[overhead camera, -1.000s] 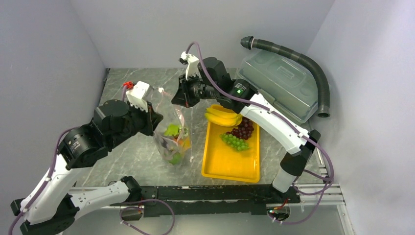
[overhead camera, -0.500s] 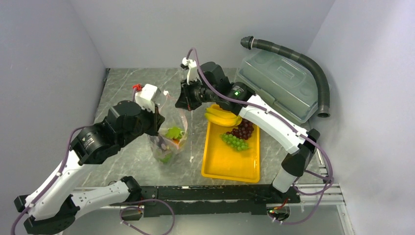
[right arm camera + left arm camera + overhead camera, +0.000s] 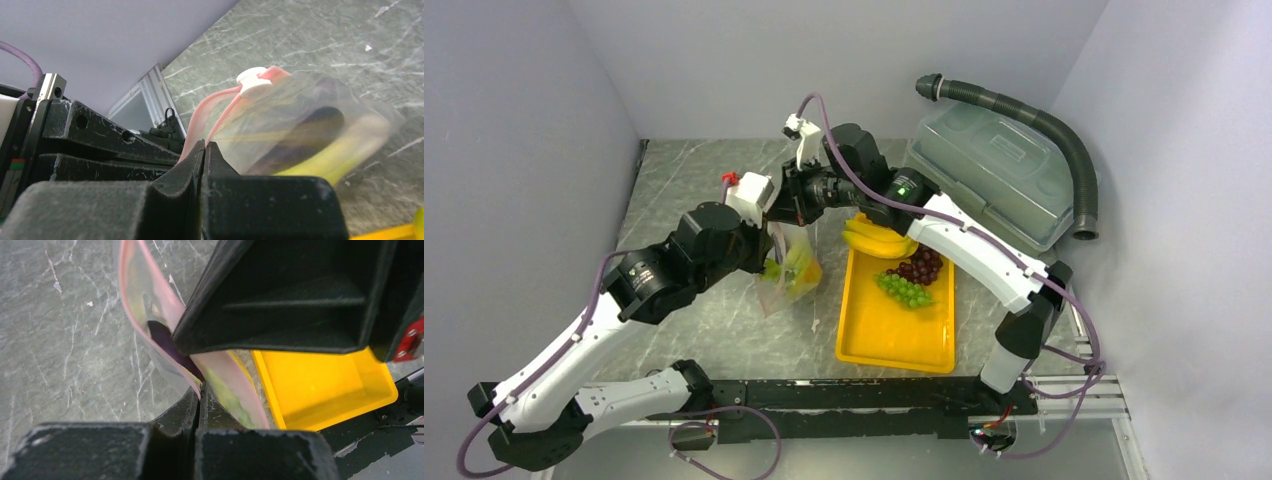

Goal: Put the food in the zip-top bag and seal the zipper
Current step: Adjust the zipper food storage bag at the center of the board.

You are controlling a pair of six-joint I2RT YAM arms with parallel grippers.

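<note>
No readable text, any markings perhaps too blurred

Grey marbled bench [image 3: 674, 170], yellow tray [image 3: 894, 335] lying right of centre, translucent lidded box [image 3: 994, 175] at the far right, dark ribbed hose [image 3: 1064, 130] curving around it

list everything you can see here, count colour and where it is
bag: 1, clear, pink zipper, held between both grippers, left of tray
food in bag: count unclear, green, yellow, purple, inside the bag
bananas: 1 bunch, yellow, tray's far end
dark grapes: 1 bunch, dark red, on tray
green grapes: 1 bunch, green, on tray beside dark grapes
tray: 1, yellow, table centre-right
box: 1, translucent grey-green, lidded, far right
hose: 1, dark grey, curving round box
table: 1, grey marbled
left gripper: 1, black, shut on bag's mouth
right gripper: 1, black, shut on bag's mouth
</note>
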